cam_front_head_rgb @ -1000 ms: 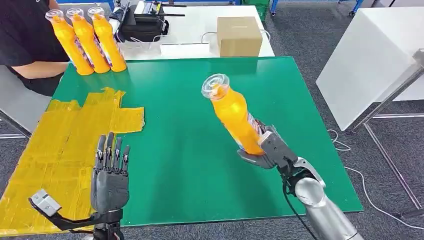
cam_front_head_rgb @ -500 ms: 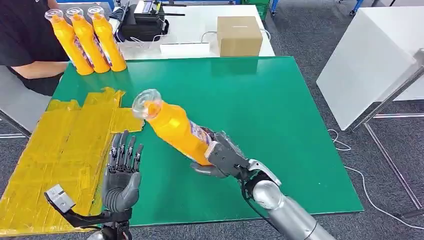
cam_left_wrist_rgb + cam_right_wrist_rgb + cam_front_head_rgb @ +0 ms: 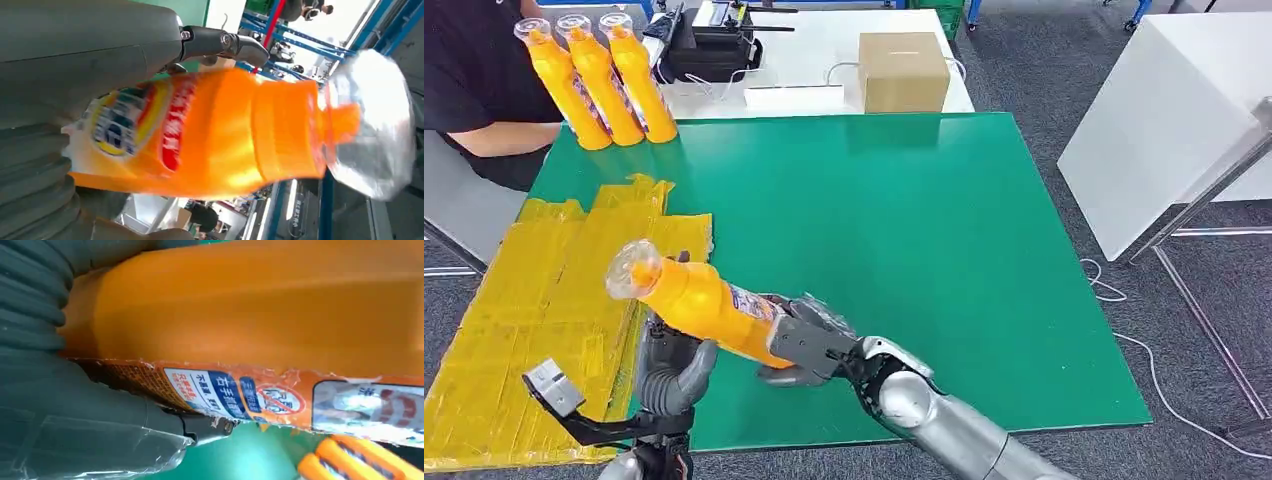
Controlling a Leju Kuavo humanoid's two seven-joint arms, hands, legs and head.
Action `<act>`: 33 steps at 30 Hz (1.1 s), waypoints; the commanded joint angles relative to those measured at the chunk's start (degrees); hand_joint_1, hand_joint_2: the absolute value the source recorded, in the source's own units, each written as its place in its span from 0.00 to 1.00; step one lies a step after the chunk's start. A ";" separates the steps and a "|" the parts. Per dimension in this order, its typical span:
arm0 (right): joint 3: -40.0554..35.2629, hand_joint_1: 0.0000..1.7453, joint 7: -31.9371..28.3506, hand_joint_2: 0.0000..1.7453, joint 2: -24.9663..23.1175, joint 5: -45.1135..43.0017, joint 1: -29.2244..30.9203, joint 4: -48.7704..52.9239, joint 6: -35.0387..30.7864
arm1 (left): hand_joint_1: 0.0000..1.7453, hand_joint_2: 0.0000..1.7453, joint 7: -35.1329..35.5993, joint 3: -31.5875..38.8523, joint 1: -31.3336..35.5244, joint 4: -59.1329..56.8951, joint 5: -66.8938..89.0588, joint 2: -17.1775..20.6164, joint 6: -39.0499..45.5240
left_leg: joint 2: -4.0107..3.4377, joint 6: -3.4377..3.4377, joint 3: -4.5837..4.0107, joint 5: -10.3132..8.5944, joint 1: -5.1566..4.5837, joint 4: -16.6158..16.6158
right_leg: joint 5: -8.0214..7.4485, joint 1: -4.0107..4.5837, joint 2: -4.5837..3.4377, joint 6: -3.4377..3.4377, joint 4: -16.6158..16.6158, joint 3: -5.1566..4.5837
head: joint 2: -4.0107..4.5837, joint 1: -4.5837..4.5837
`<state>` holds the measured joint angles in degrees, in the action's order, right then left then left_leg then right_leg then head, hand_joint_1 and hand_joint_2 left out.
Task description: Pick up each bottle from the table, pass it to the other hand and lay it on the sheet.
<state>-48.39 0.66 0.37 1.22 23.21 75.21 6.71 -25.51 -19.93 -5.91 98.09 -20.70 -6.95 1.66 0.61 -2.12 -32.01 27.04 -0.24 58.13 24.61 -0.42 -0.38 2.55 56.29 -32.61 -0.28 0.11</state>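
Observation:
My right hand (image 3: 809, 345) grips the base of an orange bottle (image 3: 699, 300) with a clear cap and holds it tilted in the air, cap toward the left. The bottle's middle lies against the palm of my left hand (image 3: 674, 368), whose fingers are hidden behind it. In the left wrist view the bottle (image 3: 215, 135) sits close in front of the left hand (image 3: 90, 45), one finger stretched straight past it. The right wrist view has the label side of the bottle (image 3: 260, 315) in my right hand (image 3: 75, 405). The yellow sheet (image 3: 534, 290) lies at the table's left, under the cap end.
Three more orange bottles (image 3: 604, 80) stand at the far left corner of the green table (image 3: 904, 220), next to a person in black (image 3: 474, 70). A cardboard box (image 3: 902, 72) and black equipment (image 3: 709, 50) sit on the white table behind. A white table (image 3: 1164, 120) stands to the right.
My right arm has swung the bottle from the table's right side to the left, tipping it lower, until it meets my left hand. The left hand has edged right toward it.

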 commanded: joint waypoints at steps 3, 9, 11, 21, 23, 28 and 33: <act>-9.25 1.00 -0.14 1.00 0.62 0.35 3.65 -3.54 2.84 | 0.00 1.00 -0.17 1.21 1.38 -3.27 0.01 2.72 -0.48 | -0.15 0.14 0.22 0.01 0.04 -0.10 | -0.02 0.05 -0.06 -0.08 -0.10 0.18 | 0.02 -0.02; -14.90 1.00 -0.74 1.00 2.00 0.89 5.37 1.54 4.56 | 0.00 1.00 0.20 1.76 1.71 -5.81 2.37 3.53 -1.43 | -0.14 0.13 0.17 0.02 0.03 -0.08 | 0.00 0.03 -0.07 -0.07 -0.06 0.12 | 0.02 -0.02; -15.77 1.00 -0.80 1.00 2.62 0.88 6.01 2.59 4.73 | 0.00 1.00 0.76 1.39 2.15 -6.78 4.78 4.36 -1.51 | -0.12 0.10 0.14 0.02 0.01 -0.06 | 0.00 0.02 -0.05 -0.06 -0.04 0.09 | 0.02 0.00; -15.83 1.00 -0.99 1.00 3.81 0.90 6.05 3.49 4.72 | 1.00 1.00 1.65 1.56 2.81 -9.46 7.77 5.14 -2.79 | -0.05 0.09 0.08 -0.02 -0.01 -0.05 | 0.00 0.00 0.00 -0.04 -0.04 0.05 | 0.02 -0.02; -15.62 1.00 -1.03 1.00 3.74 0.86 5.95 2.88 4.64 | 1.00 1.00 1.74 1.67 2.75 -9.51 7.85 4.93 -3.24 | -0.14 0.19 0.21 0.03 0.05 -0.08 | 0.01 0.05 -0.04 -0.10 -0.07 0.17 | 0.02 -0.02; -15.04 1.00 -1.10 1.00 4.24 1.04 5.46 2.79 4.35 | 1.00 1.00 1.87 2.02 2.59 -9.82 7.42 4.68 -3.89 | -0.13 0.22 0.29 0.03 0.07 -0.12 | 0.02 0.08 -0.01 -0.12 -0.11 0.25 | 0.02 -0.02; -10.03 0.00 -3.32 1.00 5.80 6.69 0.67 5.69 -3.85 | 1.00 1.00 1.69 3.80 1.36 -8.23 6.04 4.36 -4.47 | -0.06 0.13 0.16 -0.01 0.02 -0.08 | 0.00 0.03 0.02 -0.06 -0.08 0.13 | 0.02 -0.02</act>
<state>-59.36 0.42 3.85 2.12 26.71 76.35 10.27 -24.68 -17.73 -5.35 93.61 -13.49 -3.50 -2.27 0.60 -2.11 -32.01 27.02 -0.25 58.13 24.61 -0.42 -0.39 2.55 56.29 -32.63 -0.26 0.09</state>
